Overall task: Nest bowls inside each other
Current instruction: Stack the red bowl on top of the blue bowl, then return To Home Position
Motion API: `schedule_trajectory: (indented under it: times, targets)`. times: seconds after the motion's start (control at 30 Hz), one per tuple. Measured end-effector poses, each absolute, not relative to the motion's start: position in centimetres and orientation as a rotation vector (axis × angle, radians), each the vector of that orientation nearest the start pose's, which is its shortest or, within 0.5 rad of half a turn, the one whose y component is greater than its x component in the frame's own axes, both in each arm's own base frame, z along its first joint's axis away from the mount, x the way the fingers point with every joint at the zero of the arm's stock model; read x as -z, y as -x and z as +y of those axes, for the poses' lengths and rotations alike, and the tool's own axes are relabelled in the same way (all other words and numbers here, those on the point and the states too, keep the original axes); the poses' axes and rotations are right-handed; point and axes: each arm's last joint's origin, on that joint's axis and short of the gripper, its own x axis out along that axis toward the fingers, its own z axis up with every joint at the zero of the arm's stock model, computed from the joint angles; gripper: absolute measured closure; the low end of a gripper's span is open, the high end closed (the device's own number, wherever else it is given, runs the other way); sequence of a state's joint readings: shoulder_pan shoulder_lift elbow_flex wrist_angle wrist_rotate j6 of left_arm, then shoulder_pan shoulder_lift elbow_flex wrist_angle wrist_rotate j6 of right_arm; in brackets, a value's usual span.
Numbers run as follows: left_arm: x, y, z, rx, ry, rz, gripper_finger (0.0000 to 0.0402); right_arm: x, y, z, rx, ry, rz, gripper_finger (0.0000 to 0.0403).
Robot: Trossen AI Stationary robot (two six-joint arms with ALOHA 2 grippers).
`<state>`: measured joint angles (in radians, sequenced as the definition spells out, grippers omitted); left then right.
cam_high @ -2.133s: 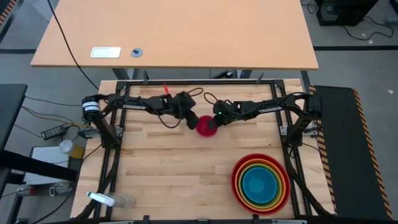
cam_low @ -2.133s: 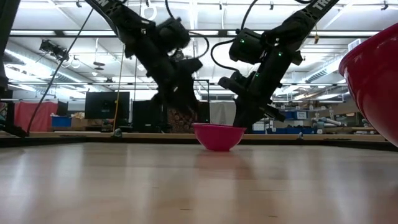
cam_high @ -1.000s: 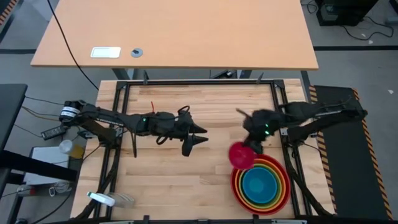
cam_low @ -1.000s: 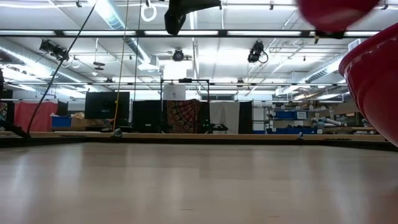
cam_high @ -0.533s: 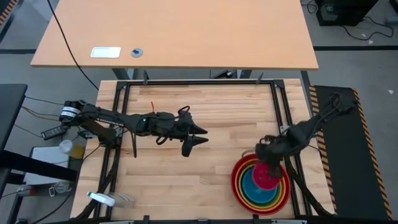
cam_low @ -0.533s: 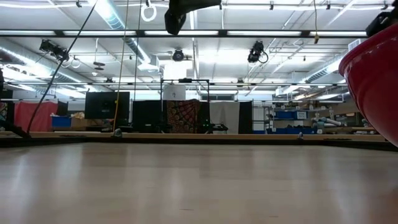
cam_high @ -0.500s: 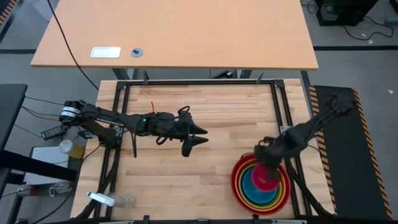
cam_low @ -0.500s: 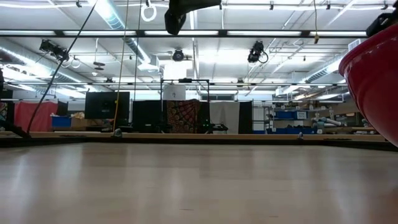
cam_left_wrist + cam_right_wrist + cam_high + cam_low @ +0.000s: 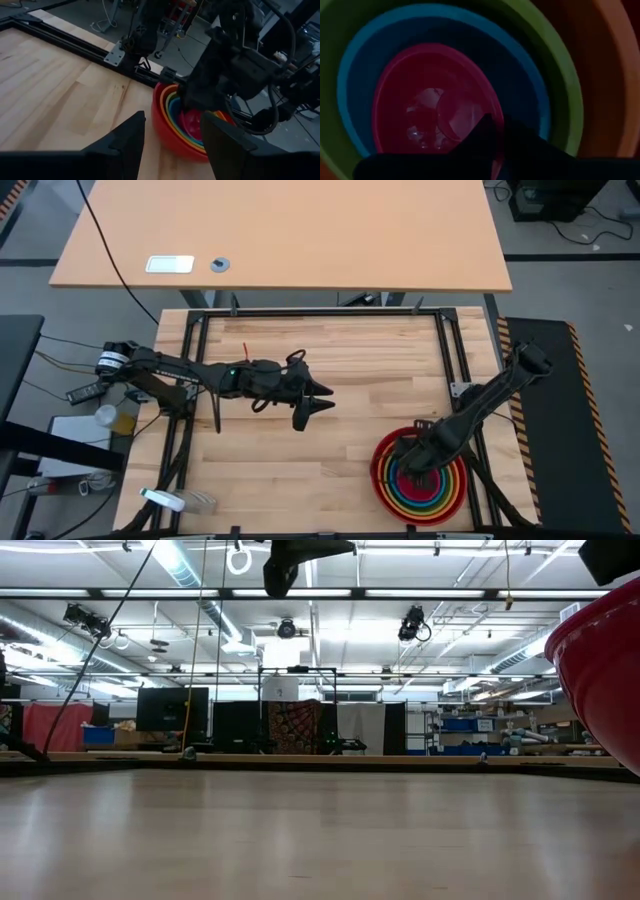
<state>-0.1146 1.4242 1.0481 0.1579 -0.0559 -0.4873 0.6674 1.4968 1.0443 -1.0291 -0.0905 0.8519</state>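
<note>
The bowls stand nested at the table's near right: red (image 9: pixel 377 476) outermost, then orange (image 9: pixel 615 75), yellow-green (image 9: pixel 560 75) and blue (image 9: pixel 355 75). The small pink bowl (image 9: pixel 420 95) lies inside the blue one. My right gripper (image 9: pixel 497 131) points down into the stack (image 9: pixel 170 107), shut on the pink bowl; in the high view its hand (image 9: pixel 418 462) covers the stack's middle. My left gripper (image 9: pixel 320 402) hovers open above the table's middle, high up, with nothing between its fingers (image 9: pixel 127 135). My right gripper pinches the pink bowl's rim (image 9: pixel 498 150), one finger inside the bowl and one outside it. The fingers come from above, pointing down. The bowl sits upright, low inside the blue bowl; whether it rests on the blue bowl I cannot tell.
The red bowl's wall (image 9: pixel 600 670) fills the low view's right edge. A black frame (image 9: pixel 300 313) runs round the wooden table top. Bare wood lies between my left gripper and the stack.
My right gripper has carried the pink bowl from the table's middle to the right and toward the near edge, into the stack, tipping until it points straight down. The pink bowl now lies inside the blue bowl.
</note>
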Motion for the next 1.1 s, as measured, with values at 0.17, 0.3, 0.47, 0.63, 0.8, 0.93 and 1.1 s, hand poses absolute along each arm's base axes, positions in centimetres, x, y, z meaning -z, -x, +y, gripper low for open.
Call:
schedule_trajectory:
  times: [0.17,0.3,0.47,0.63,0.8,0.93,1.1]
  targets:
    - [-30.8,-32.4,-3.6,0.002,0.466,0.239,0.0209,-21.2,-20.2,16.3,0.049,-0.261,1.581,0.0317]
    - [-30.6,-32.3,-3.6,-0.003,0.463,0.26,0.0209,-21.5,-20.2,16.0,0.068,-0.304,1.582,0.0254]
    - [-30.2,-32.2,-3.6,-0.014,0.457,0.304,0.0209,-23.0,-19.5,14.7,0.137,-0.385,1.577,0.0184]
    - [-30.1,-31.8,-3.7,-0.016,0.452,0.34,0.0209,-26.1,-18.7,13.4,0.243,-0.509,1.358,0.0152]
    - [-31.8,-30.2,-3.6,0.024,0.414,0.313,0.0209,-28.6,-18.3,11.7,0.212,-0.621,1.042,0.0157]
    - [-32.0,-27.7,-2.0,-0.015,0.411,0.271,0.021,-28.6,-18.2,9.3,0.195,-0.68,0.859,0.0174]
    - [-30.3,-23.8,-0.1,-0.07,0.501,0.176,0.021,-28.0,-17.7,6.1,0.186,-0.736,0.691,0.0193]
